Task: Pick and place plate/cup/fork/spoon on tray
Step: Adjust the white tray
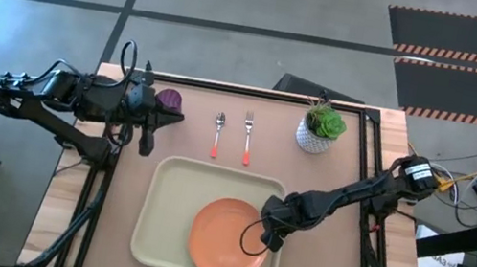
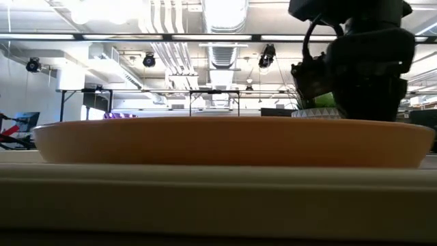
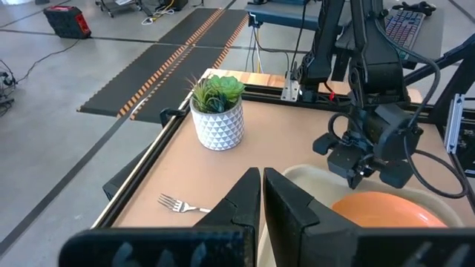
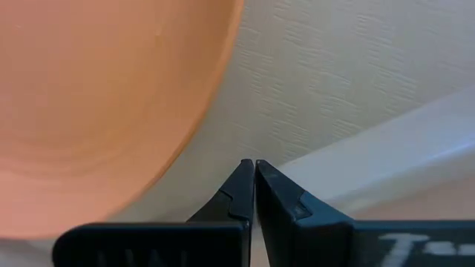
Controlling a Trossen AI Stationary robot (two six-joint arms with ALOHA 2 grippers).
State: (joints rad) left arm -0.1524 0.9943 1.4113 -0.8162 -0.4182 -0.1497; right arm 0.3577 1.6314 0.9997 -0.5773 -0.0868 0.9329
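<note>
The orange plate [image 1: 228, 241] lies flat in the near right part of the cream tray [image 1: 171, 202], and it also shows in the low view [image 2: 232, 140]. My right gripper [image 4: 254, 165] is shut and empty, pointing down over the tray floor just beside the plate's right rim [image 1: 271, 238]. The purple cup [image 1: 169, 100] stands at the far left of the table. My left gripper [image 3: 262, 178] is shut and empty high above the table. The spoon [image 1: 217, 135] and the fork [image 1: 247, 138] lie side by side beyond the tray, handles toward it.
A white pot with a green plant [image 1: 321, 128] stands at the far right, also seen in the left wrist view [image 3: 217, 111]. A black frame rail [image 1: 255, 92] runs along the table's far edge. The tray's left half is bare.
</note>
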